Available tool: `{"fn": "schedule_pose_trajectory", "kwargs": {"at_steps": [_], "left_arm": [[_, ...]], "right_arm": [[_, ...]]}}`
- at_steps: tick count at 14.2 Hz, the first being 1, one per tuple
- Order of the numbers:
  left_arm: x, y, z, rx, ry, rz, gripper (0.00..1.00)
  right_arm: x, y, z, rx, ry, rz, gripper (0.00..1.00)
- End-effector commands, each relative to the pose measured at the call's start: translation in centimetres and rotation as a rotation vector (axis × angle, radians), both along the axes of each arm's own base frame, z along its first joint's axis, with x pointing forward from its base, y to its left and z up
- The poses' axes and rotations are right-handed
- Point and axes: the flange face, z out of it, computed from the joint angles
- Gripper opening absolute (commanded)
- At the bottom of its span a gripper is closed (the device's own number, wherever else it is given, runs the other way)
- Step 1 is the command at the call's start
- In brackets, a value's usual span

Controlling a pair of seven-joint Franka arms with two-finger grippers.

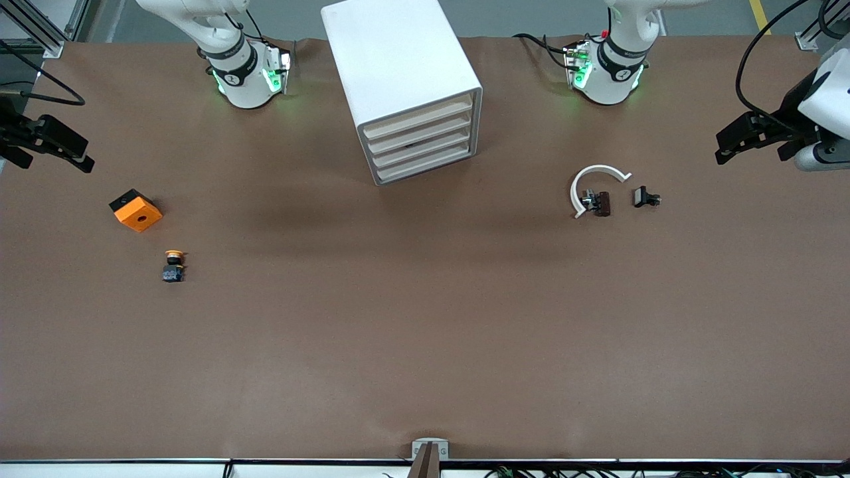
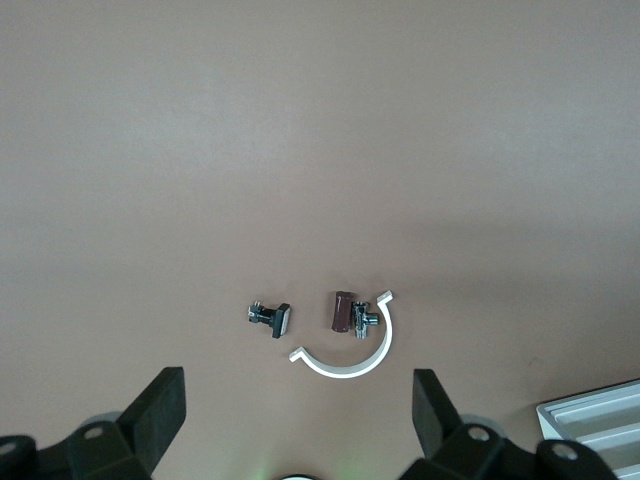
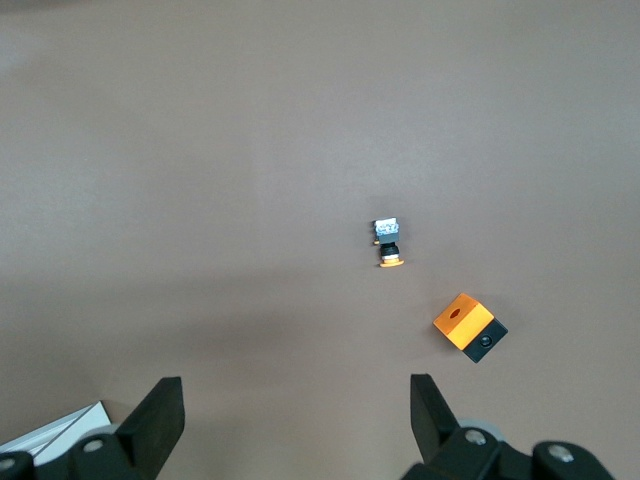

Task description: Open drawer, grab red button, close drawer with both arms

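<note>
The white cabinet (image 1: 398, 66) stands mid-table between the arm bases. Its four cream-fronted drawers (image 1: 422, 143) are all shut. The red-capped button is out of view. My left gripper (image 1: 727, 149) hangs open and empty above the table's edge at the left arm's end; in the left wrist view (image 2: 300, 420) its jaws stand wide apart with the white ring and the brown and black parts in view between them. My right gripper (image 1: 56, 164) hangs open and empty above the table's edge at the right arm's end; in the right wrist view (image 3: 297, 420) its jaws also stand wide apart.
A yellow-orange-capped button (image 1: 174, 264) (image 3: 388, 245) and an orange cube with a hole (image 1: 135, 210) (image 3: 468, 326) lie toward the right arm's end. A white C-shaped ring (image 1: 595, 182) (image 2: 345, 360), a brown part (image 1: 602, 203) and a small black part (image 1: 645, 197) lie toward the left arm's end.
</note>
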Motion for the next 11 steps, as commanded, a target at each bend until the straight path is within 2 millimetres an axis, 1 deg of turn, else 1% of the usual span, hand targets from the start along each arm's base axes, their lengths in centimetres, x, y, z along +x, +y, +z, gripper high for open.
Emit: {"fn": "schedule_pose_trajectory", "kwargs": {"at_steps": [1, 2, 5, 6, 7, 8, 9, 10, 11], "left_arm": [[0.3, -0.1, 0.3, -0.012, 0.0, -0.014, 1.0], [0.6, 0.1, -0.2, -0.012, 0.009, -0.013, 1.0], [0.9, 0.5, -0.7, -0.014, 0.019, -0.008, 1.0], [1.3, 0.7, -1.3, -0.015, 0.028, -0.006, 1.0], [2.0, 0.9, -2.6, -0.012, 0.053, 0.0, 1.0], [2.9, 1.0, -4.6, -0.012, 0.09, 0.0, 1.0], [3.5, 0.8, -5.8, -0.011, 0.11, 0.017, 1.0], [4.2, 0.3, -7.5, -0.009, 0.137, 0.011, 1.0], [5.1, -0.3, -9.8, -0.013, 0.169, 0.023, 1.0]], "right_arm": [[-0.3, 0.4, 0.6, 0.01, -0.011, -0.006, 1.0], [-0.3, 0.4, 0.6, 0.01, -0.011, -0.006, 1.0], [-0.3, 0.4, 0.6, 0.01, -0.011, -0.006, 1.0], [-0.3, 0.4, 0.6, 0.01, -0.011, -0.006, 1.0], [-0.3, 0.4, 0.6, 0.01, -0.011, -0.006, 1.0], [-0.3, 0.4, 0.6, 0.009, -0.011, -0.006, 1.0], [-0.3, 0.4, 0.6, 0.009, -0.011, -0.006, 1.0], [-0.3, 0.4, 0.6, 0.009, -0.011, -0.006, 1.0], [-0.3, 0.4, 0.6, 0.009, -0.011, -0.006, 1.0]]}}
